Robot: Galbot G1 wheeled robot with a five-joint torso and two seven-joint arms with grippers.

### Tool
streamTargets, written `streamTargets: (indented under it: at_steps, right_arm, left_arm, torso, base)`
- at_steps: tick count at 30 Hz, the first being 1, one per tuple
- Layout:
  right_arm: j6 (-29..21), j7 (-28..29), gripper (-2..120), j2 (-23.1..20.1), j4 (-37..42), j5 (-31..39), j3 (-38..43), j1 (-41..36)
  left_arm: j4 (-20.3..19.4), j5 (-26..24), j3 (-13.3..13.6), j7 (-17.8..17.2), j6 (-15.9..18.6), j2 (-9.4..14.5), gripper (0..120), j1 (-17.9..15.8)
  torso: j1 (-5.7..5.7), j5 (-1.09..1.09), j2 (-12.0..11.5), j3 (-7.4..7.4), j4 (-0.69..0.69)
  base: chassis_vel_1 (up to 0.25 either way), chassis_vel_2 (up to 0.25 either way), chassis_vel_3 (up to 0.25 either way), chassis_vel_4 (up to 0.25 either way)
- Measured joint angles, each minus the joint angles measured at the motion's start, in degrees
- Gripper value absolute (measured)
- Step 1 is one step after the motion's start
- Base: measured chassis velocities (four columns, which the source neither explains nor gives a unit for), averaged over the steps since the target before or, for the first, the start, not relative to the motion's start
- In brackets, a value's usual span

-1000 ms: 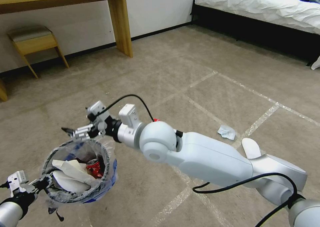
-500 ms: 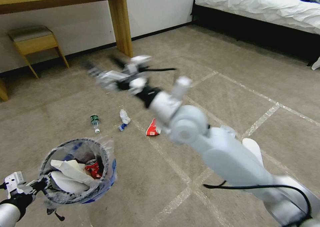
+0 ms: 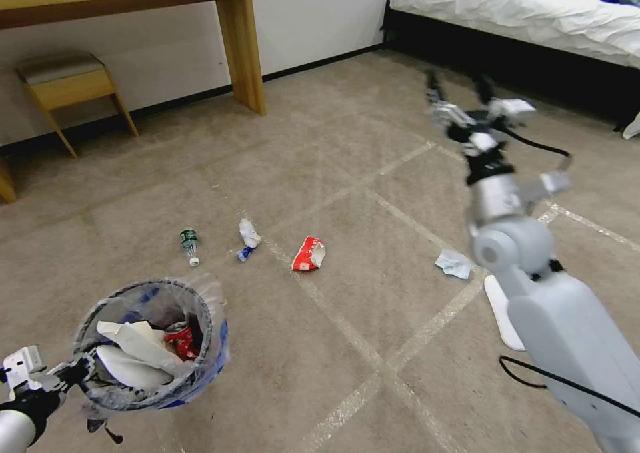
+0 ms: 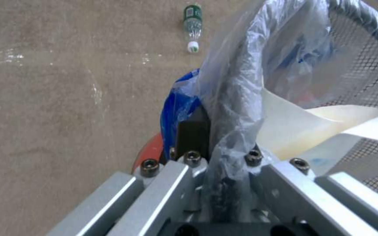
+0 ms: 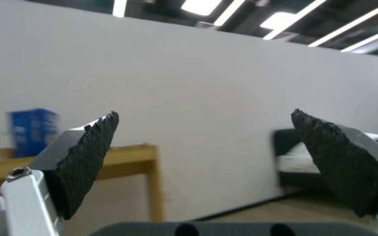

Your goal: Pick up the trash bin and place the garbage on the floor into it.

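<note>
Beige carpet (image 3: 347,173) holds scattered garbage (image 3: 308,254); the left gripper (image 4: 217,164) pinches the trash bin (image 3: 150,346) rim, held low at left. The right gripper (image 3: 460,96), raised, gapes empty. A thin rim grip could let the loaded bin tilt and spill.

Head camera: I look from high up, forward and down over the carpeted floor (image 3: 373,193), with the desk leg (image 3: 241,46) and bed (image 3: 533,13) at the far edge.

Left wrist camera: I sit right behind the left gripper (image 4: 221,154), very close on the trash bin (image 4: 372,49) rim it clamps, facing down at carpet. It shares the bin (image 3: 150,346) and the small bottle (image 4: 192,26) with the head view (image 3: 190,243).

Right wrist camera: I look out level between the spread fingertips (image 5: 93,154) of the right gripper (image 5: 206,141) toward the wall; desk and bed appear here too.
</note>
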Motion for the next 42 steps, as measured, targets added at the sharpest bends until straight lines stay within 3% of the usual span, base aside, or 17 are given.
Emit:
streamTargets:
  at_steps: [13,18,24,31,42]
  right_arm:
    - [1.3,-0.1,100,2.2,1.8,-3.6,6.2,-10.3]
    - [2.2,-0.1,100,4.8,1.3,-8.9,6.1,-12.5]
    - [2.6,-0.2,100,6.3,1.9,-10.0,7.3,-14.5]
    - [0.4,2.7,100,10.4,6.8,-16.5,13.0,-21.9]
    - [0.5,3.2,99,11.7,6.6,-17.4,13.3,-23.5]
  left_arm:
    - [-0.6,0.1,0.9,0.1,0.0,-1.2,1,-1.0]
    - [-1.4,0.3,0.5,0.6,0.0,-1.9,1,-0.9]
    - [-1.7,0.4,0.2,0.9,-0.1,-2.4,1,-1.0]
    - [-1.7,0.7,0.2,0.9,-0.1,-3.3,1,-2.3]
    - [-1.4,0.7,0.2,0.8,-0.1,-3.2,1,-2.3]
  torso:
    - [0.00,-0.04,0.0,0.00,0.01]
    - [0.00,-0.03,0.0,0.00,0.02]
    - [0.00,-0.03,0.0,0.00,0.01]
    - [0.00,-0.03,0.0,0.00,0.01]
    - [0.00,-0.03,0.0,0.01,0.01]
  base:
    - [0.000,0.000,0.000,0.000]
    - [0.000,0.000,0.000,0.000]
    - [0.000,0.000,0.000,0.000]
    - [0.000,0.000,0.000,0.000]
    - [0.000,0.000,0.000,0.000]
